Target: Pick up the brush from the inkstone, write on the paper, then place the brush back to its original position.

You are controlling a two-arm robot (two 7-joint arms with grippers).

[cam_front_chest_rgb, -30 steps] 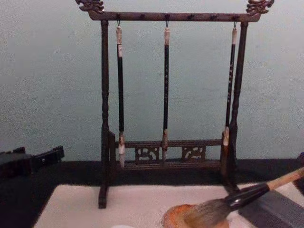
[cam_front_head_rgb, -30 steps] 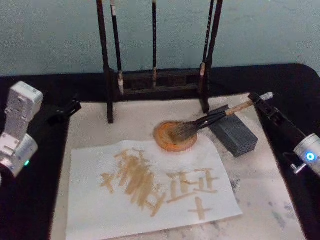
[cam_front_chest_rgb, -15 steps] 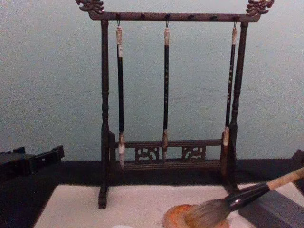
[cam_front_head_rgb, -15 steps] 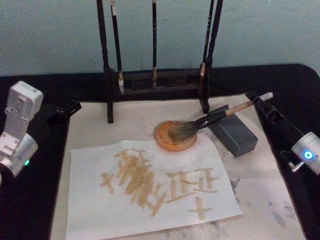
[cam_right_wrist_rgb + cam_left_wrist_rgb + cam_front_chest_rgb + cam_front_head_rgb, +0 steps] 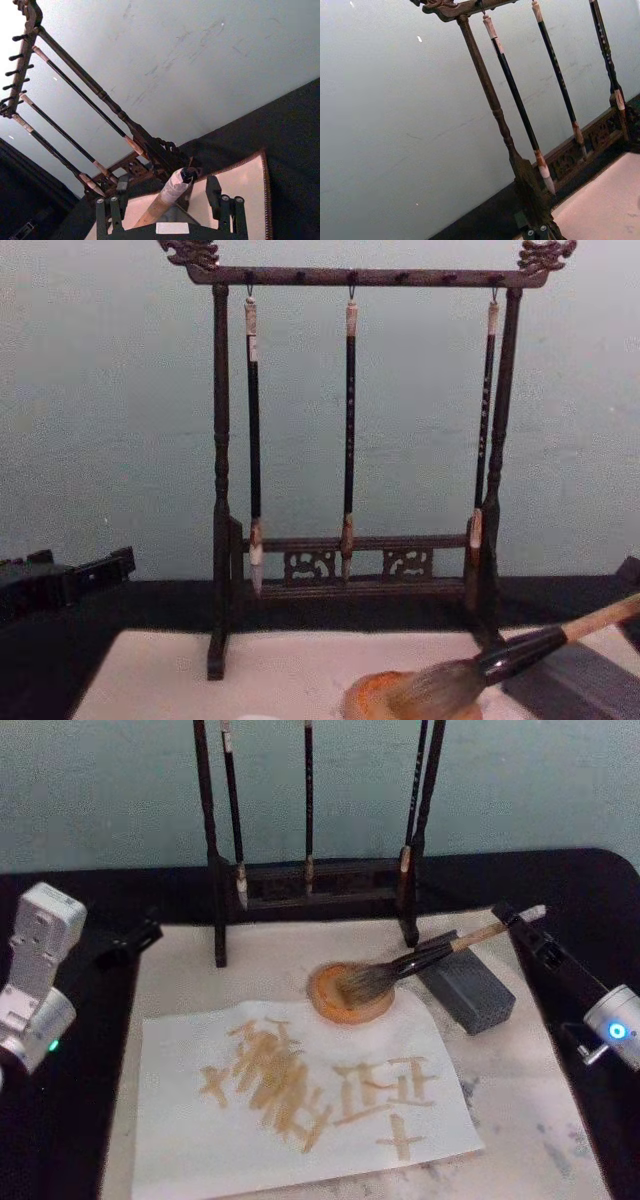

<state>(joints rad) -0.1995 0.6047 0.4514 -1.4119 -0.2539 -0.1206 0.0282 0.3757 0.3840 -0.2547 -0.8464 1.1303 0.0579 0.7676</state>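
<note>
right fingers (image 5: 515, 917): at 2 o'clock from the inkstone, at the tail end of the brush handle. Spread wide, one on each side of the white-wrapped handle tip, with a gap on both sides in the right wrist view (image 5: 167, 199), so nothing is gripped.
left fingers (image 5: 145, 933): idle at 9 o'clock, over the black table just off the mat's edge. They show as a dark shape low at the left of the chest view (image 5: 95, 570). Spread wide.
large calligraphy brush with bushy grey-brown bristles, glossy black collar and pale tan wooden handle (image 5: 425, 958): lying tilted, with the bristles down on the inkstone and the handle running up toward 2 o'clock. From the chest view (image 5: 505, 662) the handle rises toward the right.
round orange-stained inkstone (image 5: 335, 1005): middle of the mat, just past the paper's far edge, with the bristle head on top of it.
grey perforated rectangular block (image 5: 470, 992): at 3 o'clock from the inkstone, just beside it. The brush handle crosses over its far end.
white paper sheet with tan brush strokes (image 5: 200, 1140): flat on the mat at 6 to 7 o'clock from the inkstone, with strokes covering its middle.
pale beige felt mat (image 5: 250, 965): under the paper, inkstone, block and rack feet.
dark carved wooden brush rack (image 5: 350, 275): upright at 12 o'clock with three thin dark brushes (image 5: 350, 420) hanging from the top bar, well apart from each other.
black table (image 5: 600, 880): carries it all.
</note>
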